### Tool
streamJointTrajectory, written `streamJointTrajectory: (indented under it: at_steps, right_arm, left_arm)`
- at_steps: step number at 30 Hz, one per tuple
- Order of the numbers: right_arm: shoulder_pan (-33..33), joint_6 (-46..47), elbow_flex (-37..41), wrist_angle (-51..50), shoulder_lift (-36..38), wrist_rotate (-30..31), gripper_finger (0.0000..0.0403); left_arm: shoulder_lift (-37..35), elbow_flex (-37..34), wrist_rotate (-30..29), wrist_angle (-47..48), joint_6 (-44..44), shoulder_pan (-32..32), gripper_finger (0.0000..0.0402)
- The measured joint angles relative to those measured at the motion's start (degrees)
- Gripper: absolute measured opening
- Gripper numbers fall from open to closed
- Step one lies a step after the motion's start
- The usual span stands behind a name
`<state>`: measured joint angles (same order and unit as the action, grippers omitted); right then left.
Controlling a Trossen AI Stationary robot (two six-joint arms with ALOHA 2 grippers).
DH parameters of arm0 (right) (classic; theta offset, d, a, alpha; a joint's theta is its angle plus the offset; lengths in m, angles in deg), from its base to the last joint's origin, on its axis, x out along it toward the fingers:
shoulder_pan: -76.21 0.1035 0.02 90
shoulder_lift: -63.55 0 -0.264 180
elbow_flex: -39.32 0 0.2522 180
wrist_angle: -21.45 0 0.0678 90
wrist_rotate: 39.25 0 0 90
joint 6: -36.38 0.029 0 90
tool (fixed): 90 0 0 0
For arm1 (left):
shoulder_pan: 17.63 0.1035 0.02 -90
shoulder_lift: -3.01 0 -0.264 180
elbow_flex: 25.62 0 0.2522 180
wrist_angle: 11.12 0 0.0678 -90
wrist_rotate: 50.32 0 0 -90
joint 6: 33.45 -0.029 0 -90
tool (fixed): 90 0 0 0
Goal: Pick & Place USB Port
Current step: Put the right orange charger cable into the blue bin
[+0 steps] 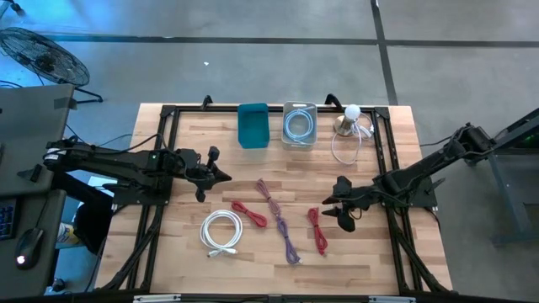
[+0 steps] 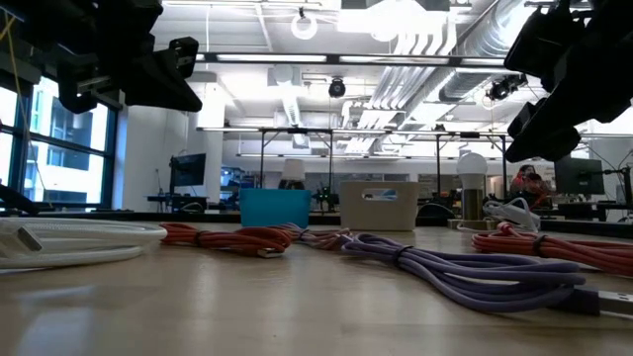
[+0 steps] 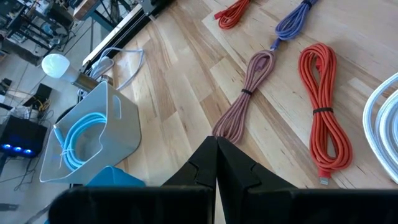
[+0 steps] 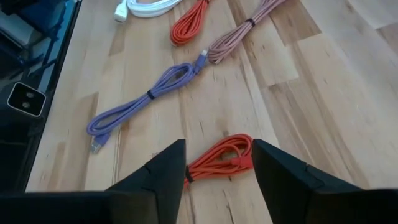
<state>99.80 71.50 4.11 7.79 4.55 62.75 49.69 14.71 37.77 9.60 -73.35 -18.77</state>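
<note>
Right gripper (image 4: pixel 217 171) spread above red cable (image 4: pixel 221 160) (seemingly untouched); left gripper (image 3: pixel 216 163) closed.

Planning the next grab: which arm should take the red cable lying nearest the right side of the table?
Right. The right gripper hangs open just beside that red cable, which shows between its fingers in the right wrist view. The left gripper is shut and sits across the table, past the other cables.

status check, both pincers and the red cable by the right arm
Left pincer shut, empty, hovering. Right pincer open above red cable, not gripping. Nothing blocking.
</note>
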Motion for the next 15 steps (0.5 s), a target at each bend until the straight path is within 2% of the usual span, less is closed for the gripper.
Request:
streamJointTrajectory:
  at_steps: [8,15]
  right_arm:
    - [0.0,-2.9,-0.1,-0.1,0.0,-0.8,0.0180]
    - [0.0,-5.7,-7.0,-11.8,-0.3,-0.6,0.0154]
  left_arm:
    - [0.0,0.0,0.0,0.0,0.0,0.0,0.0001]
    - [0.0,0.0,0.0,0.0,0.0,0.0,0.0001]
